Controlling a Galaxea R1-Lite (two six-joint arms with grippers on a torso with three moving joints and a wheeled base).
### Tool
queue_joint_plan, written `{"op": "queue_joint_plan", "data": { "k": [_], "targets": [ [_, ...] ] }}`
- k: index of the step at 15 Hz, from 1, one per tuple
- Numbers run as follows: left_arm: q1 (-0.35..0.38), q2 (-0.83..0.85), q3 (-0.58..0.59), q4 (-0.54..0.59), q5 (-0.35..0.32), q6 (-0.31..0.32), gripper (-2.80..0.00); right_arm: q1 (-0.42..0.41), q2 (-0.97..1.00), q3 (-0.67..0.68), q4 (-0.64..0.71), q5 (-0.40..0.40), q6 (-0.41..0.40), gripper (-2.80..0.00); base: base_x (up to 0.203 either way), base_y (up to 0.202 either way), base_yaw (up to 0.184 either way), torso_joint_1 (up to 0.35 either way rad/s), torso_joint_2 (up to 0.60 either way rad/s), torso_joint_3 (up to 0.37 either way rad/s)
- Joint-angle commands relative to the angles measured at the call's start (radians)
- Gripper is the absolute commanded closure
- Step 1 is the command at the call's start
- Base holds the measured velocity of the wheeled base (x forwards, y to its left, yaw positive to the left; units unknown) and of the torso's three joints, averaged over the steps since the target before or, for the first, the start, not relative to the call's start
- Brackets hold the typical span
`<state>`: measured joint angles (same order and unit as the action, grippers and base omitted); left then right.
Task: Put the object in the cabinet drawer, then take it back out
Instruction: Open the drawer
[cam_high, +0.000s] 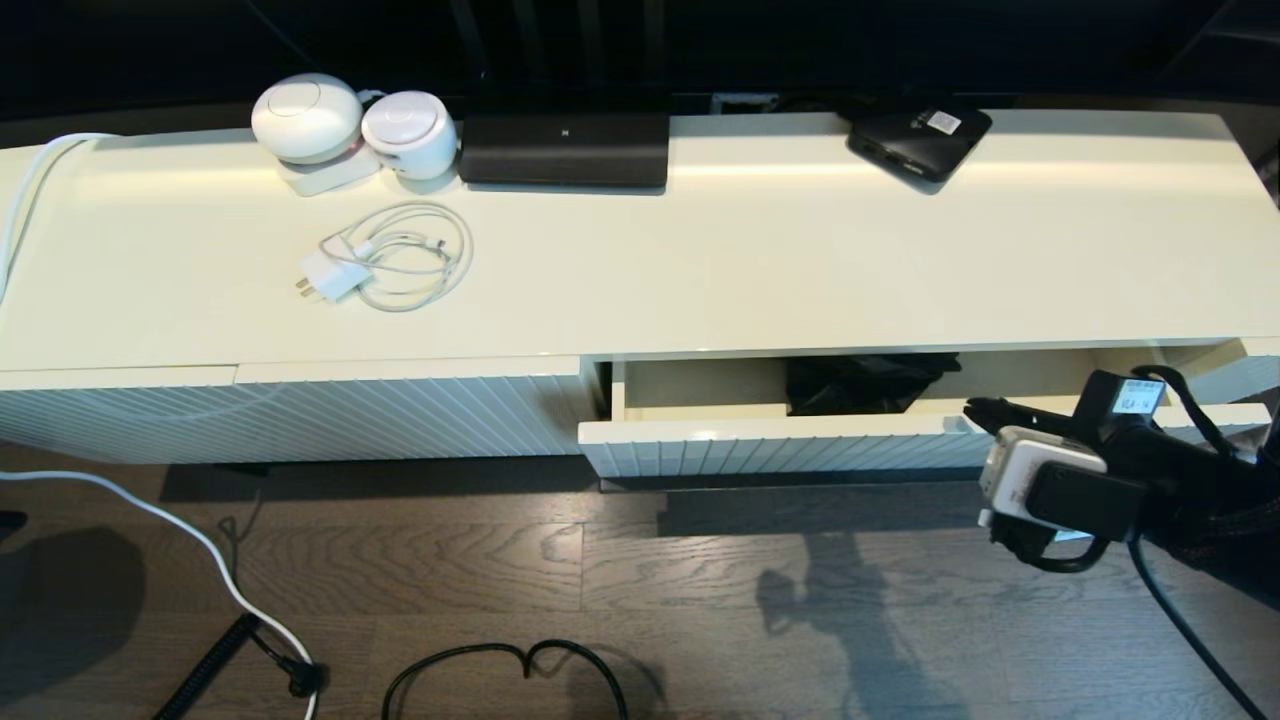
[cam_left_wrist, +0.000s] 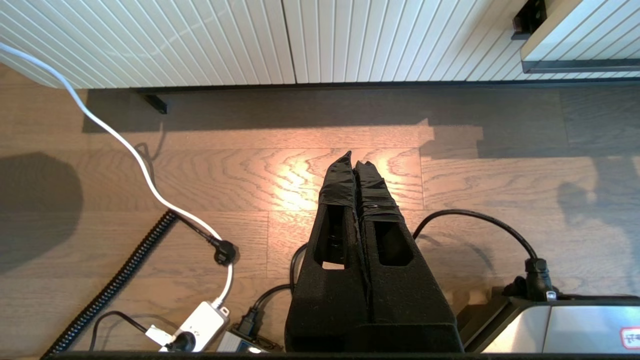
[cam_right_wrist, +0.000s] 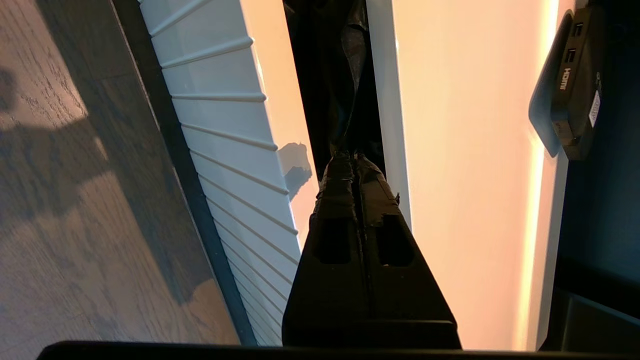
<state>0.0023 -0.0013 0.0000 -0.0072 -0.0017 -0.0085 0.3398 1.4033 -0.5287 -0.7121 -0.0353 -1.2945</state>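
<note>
The right hand (cam_high: 985, 412) is pinched shut on nothing, right at the half-open drawer (cam_high: 780, 440) front; the folded umbrella (cam_high: 860, 382) lies just ahead inside, lengthwise along the drawer.

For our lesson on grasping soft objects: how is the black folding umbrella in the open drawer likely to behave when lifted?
The umbrella shows loose, bunched fabric, so it will probably sag and shift. Glossy folds may slip. Lying half under the cabinet top, it might snag coming out.

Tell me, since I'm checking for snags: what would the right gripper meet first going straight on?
Probably the umbrella in the part-open drawer: the shut right gripper points at its bunched fabric, though depth is unclear.
</note>
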Motion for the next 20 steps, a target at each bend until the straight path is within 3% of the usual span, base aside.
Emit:
{"op": "queue_joint_plan", "data": {
  "k": [1,13,20],
  "targets": [
    [-0.001,-0.002,0.0,0.0,0.0,-0.001,0.0,-0.001,0.049,-0.042,0.025,-0.001,-0.006,0.0,0.0,0.0,0.0,0.0,0.0,0.0],
    [-0.001,-0.002,0.0,0.0,0.0,-0.001,0.0,-0.016,0.111,-0.22,0.251,-0.003,-0.006,0.0,0.0,0.0,0.0,0.0,0.0,0.0],
    [0.0,-0.002,0.0,0.0,0.0,-0.001,0.0,-0.024,0.144,-0.241,0.271,-0.002,-0.006,0.0,0.0,0.0,0.0,0.0,0.0,0.0]
  ]
}}
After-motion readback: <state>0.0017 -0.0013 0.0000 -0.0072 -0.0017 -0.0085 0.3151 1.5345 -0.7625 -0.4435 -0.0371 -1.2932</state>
